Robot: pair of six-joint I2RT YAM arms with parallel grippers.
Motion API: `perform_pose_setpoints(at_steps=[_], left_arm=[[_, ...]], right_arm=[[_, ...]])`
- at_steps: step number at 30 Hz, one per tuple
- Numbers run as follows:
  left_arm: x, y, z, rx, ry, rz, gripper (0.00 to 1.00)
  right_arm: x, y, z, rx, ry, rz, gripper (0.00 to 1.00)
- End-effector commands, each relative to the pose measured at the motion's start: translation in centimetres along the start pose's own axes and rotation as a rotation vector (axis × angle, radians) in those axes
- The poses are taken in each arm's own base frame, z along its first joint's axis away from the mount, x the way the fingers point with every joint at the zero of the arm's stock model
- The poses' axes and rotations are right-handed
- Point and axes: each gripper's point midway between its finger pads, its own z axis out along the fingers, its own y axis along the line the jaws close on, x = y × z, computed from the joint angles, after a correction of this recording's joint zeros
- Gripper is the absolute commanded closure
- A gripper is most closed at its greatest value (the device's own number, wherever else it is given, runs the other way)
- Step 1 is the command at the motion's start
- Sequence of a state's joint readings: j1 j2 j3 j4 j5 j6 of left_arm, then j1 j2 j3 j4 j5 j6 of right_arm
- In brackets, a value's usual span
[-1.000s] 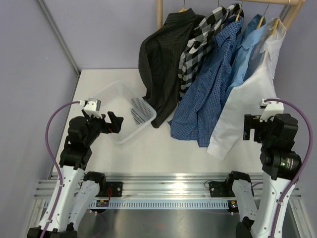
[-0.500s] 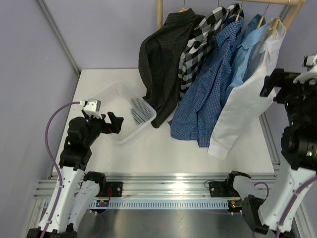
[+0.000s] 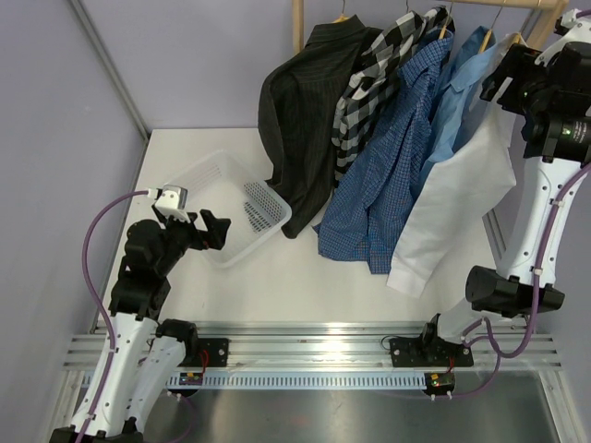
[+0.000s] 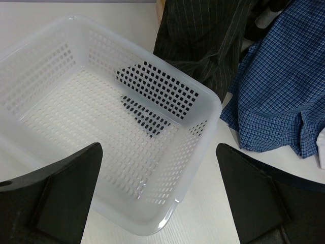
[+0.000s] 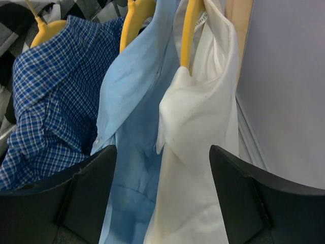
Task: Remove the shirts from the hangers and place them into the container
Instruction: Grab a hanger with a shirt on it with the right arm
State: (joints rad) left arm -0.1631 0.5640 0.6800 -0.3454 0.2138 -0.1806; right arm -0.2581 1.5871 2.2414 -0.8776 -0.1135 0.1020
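We are starting: right tool (image 5: 162,168) spread apart at the plain white shirt (image 5: 203,101), white perforated plastic basket (image 4: 205,96) sitting empty.

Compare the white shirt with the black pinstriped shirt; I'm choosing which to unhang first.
White shirt is plain, black pinstriped shirt finely striped. White shirt hangs rightmost, black pinstriped shirt leftmost beside the container. The open right pincer is at the white shirt's collar, not the black pinstriped shirt's. Both hang on hangers.
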Motion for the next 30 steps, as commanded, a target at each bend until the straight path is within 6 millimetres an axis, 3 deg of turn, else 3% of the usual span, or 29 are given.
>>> perform_pose_setpoints(at_steps=[1, 7, 16, 23, 30], left_arm=[[-1.4, -0.7, -0.1, 0.036, -0.049, 0.022, 0.01], [-1.3, -0.8, 0.0, 0.041, -0.045, 0.022, 0.01], [-1.3, -0.9, 0.0, 0.043, -0.04, 0.021, 0.01], [-1.1, -0.8, 0.1, 0.042, -0.034, 0.02, 0.01], [-1.0, -0.9, 0.3, 0.047, -0.024, 0.019, 0.01]], right_arm=[[-5.0, 0.6, -1.1, -0.004, -0.166, 0.03, 0.2], [-5.3, -0.9, 1.9, 0.054, -0.181, 0.007, 0.24], [-8.1, 0.4, 3.2, -0.023, -0.296, -0.028, 0.37], [-6.1, -1.1, 7.3, 0.023, -0.242, -0.028, 0.38], [-5.6, -2.4, 9.6, 0.074, -0.241, -0.049, 0.45]])
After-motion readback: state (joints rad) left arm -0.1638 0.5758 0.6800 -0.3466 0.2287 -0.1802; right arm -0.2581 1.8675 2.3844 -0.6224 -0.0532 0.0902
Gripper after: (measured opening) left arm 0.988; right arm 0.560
